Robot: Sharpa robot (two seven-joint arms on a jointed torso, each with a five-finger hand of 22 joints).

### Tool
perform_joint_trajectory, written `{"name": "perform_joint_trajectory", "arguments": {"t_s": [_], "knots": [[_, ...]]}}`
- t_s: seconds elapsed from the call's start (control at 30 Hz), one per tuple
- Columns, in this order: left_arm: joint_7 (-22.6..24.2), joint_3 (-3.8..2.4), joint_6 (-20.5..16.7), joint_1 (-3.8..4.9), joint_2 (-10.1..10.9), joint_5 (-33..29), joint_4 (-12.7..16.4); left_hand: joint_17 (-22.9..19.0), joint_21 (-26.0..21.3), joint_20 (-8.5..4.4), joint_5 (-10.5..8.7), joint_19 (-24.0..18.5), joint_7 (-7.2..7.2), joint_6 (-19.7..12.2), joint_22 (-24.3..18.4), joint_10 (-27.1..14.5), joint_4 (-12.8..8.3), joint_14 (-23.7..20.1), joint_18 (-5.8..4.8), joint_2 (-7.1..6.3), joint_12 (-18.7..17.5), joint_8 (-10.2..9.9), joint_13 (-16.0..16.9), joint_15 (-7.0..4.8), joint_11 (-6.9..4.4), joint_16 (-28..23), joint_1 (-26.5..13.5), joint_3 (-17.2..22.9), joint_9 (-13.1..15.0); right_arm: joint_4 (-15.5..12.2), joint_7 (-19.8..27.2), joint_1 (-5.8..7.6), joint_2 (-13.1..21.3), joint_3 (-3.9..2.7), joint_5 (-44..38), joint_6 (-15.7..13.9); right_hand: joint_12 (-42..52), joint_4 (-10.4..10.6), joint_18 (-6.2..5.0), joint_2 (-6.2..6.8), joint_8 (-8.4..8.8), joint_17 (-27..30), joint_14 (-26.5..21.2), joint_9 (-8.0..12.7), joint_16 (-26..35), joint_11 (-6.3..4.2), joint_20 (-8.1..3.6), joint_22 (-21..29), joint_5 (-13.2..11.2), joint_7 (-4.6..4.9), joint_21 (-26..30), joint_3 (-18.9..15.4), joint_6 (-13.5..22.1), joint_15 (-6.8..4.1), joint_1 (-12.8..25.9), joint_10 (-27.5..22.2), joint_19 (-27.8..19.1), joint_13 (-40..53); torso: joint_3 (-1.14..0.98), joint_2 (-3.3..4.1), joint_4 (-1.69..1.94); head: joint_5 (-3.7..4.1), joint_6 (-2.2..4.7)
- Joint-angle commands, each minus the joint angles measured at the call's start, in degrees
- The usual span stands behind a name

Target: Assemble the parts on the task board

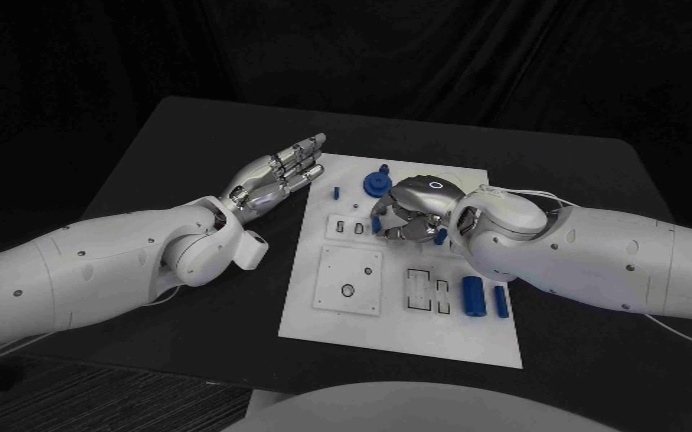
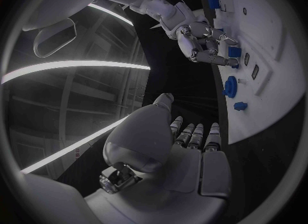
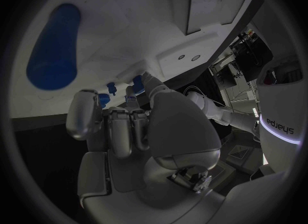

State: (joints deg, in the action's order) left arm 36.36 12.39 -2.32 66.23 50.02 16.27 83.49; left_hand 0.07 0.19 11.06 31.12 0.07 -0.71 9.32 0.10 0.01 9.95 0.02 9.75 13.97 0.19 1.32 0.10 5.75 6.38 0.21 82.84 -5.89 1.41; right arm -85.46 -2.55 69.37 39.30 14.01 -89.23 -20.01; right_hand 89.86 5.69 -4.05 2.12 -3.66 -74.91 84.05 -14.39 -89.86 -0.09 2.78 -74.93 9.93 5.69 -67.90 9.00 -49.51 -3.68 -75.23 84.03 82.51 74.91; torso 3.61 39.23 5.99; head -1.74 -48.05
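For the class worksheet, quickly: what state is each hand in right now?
Left hand: open, fingers straight, holding nothing, beside the task board.
Right hand: curled over the board; cannot tell whether it holds a part.

The right hand hangs over the middle of the white board, crowding the blue knob and small blue pieces beside it, while the left hand flanks the board's far-left edge above bare black table.
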Motion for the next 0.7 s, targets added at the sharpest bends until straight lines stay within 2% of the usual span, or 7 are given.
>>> {"name": "perform_joint_trajectory", "arguments": {"t_s": [0.03,0.3,0.47,0.67,0.7], "knots": [[0.54,-0.05,0.68,-0.08,-0.12,0.0,0.1,-0.07,-0.19,0.27,0.33,-0.07,0.39,-0.03,-0.1,0.06,-0.33,-0.02,-0.29,0.48,-0.17,0.27,-0.07,0.21,0.42,-0.21,0.07,-0.1,0.05,0.03,-0.33,-0.14,-0.03,-0.02,-0.3,1.44,0.14,-0.03,-0.25,0.34,0.14,-15.09,5.95,0.32,-0.14,0.28,0.25,-9.37,-0.72,-0.1,0.21,-0.42,0.98,0.35,0.31,5.97,-0.11,15.09,0.01,-0.05,0.05,0.0,-0.02],[0.5,-0.05,0.68,-0.08,-0.14,0.0,0.07,-0.07,-0.19,0.27,0.33,-0.07,0.39,-0.03,-0.1,0.06,-0.33,-0.02,-0.29,0.48,-0.17,0.27,-0.07,0.21,0.42,-0.21,0.07,-0.1,0.05,0.11,-0.27,-0.14,-0.12,-0.02,-0.3,1.61,0.14,0.01,-0.3,0.48,0.08,-15.09,5.95,0.66,-0.14,0.22,0.23,-9.31,-1.51,-0.22,0.54,-0.79,1.83,0.31,0.41,5.97,-0.23,15.09,-0.02,-0.03,0.01,0.03,0.2],[0.49,-0.05,0.67,-0.08,-0.16,0.0,0.05,-0.07,-0.19,0.29,0.33,-0.07,0.39,-0.02,-0.1,0.05,-0.42,-0.02,-0.3,0.48,-0.17,0.27,-0.07,0.24,0.43,-0.21,0.08,-0.04,0.05,0.14,-0.22,-0.14,-0.14,-0.02,-0.3,1.49,0.14,0.0,-0.34,0.59,0.14,-14.97,5.91,1.05,-0.02,0.16,0.2,-9.26,-1.94,-0.28,0.79,-1.1,2.98,0.27,0.39,5.97,-0.31,15.09,-0.03,-0.04,0.04,0.07,0.11],[0.48,-0.05,0.46,-0.09,-0.08,0.0,0.13,-0.07,-0.19,0.29,0.33,-0.07,0.39,-0.02,-0.1,0.05,-0.42,-0.02,-0.3,0.48,-0.17,0.27,-0.07,0.24,0.43,-0.21,0.08,-0.04,0.05,-0.33,0.09,-0.11,0.8,-0.02,-0.3,-0.49,0.14,0.17,-0.58,0.61,0.15,-14.3,5.67,2.2,0.69,0.03,0.13,-8.93,-2.83,-0.5,2.23,-1.77,6.24,0.18,0.41,5.97,-0.79,15.09,-0.04,-0.05,0.0,-0.43,-0.07],[0.45,-0.05,0.4,-0.09,-0.04,0.0,0.21,-0.07,-0.19,0.29,0.33,-0.07,0.39,-0.02,-0.1,0.05,-0.42,-0.02,-0.3,0.48,-0.17,0.27,-0.07,0.24,0.43,-0.21,0.08,-0.04,0.05,-0.64,0.27,-0.08,1.17,-0.02,-0.3,-1.16,0.14,0.23,-0.88,0.63,0.11,-13.47,5.36,2.85,1.59,-0.1,0.09,-8.51,-3.01,-0.74,3.91,-1.96,8.2,0.12,0.2,5.97,-1.42,15.09,-0.03,-0.05,-0.01,-0.52,-0.06]]}}
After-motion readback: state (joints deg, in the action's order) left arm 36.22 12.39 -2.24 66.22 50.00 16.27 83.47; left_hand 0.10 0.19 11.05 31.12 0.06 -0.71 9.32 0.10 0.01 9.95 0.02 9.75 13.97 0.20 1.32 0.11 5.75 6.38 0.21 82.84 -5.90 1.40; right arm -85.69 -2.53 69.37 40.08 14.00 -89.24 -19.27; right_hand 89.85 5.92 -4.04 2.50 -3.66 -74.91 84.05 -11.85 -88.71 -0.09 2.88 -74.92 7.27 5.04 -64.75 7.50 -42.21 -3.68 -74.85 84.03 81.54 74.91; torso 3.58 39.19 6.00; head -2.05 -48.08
